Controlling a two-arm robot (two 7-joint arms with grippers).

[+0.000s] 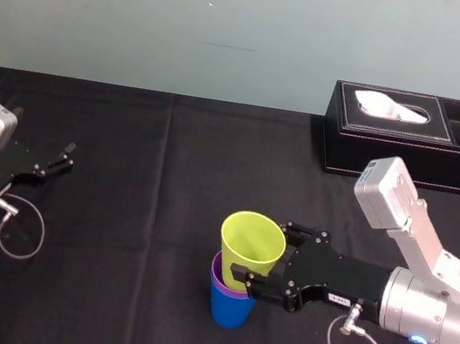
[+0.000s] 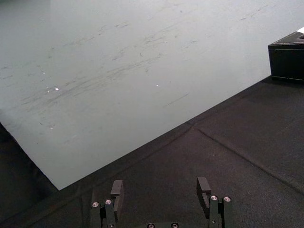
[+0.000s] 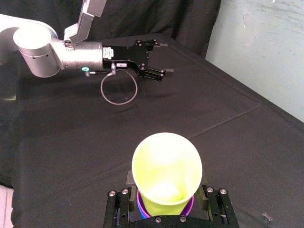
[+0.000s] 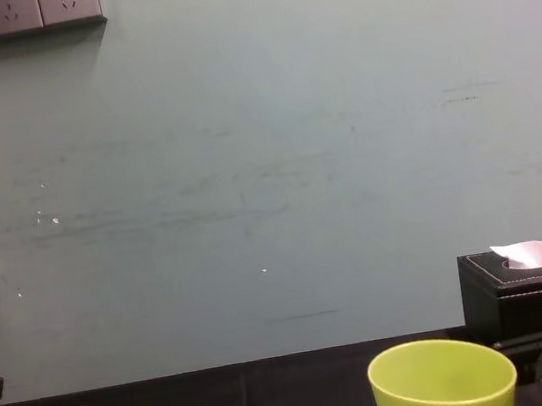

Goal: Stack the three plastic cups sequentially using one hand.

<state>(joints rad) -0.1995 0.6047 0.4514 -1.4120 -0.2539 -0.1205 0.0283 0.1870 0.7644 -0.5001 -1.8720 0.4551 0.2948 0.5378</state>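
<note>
As the lime cup (image 1: 252, 239) leans inside the purple cup (image 1: 215, 268) and blue cup (image 1: 229, 309), the right pincer (image 1: 265, 250) clasps it, likely to seat it; the left pincer (image 1: 67, 155) idles wide at the left.

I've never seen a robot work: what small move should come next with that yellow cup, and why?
Probably lower the lime-yellow cup straight down, then release. The right gripper holds it by the sides, tilted and sitting high in the purple cup, which is nested in the blue cup. The left gripper lies open, parked on the left.
</note>
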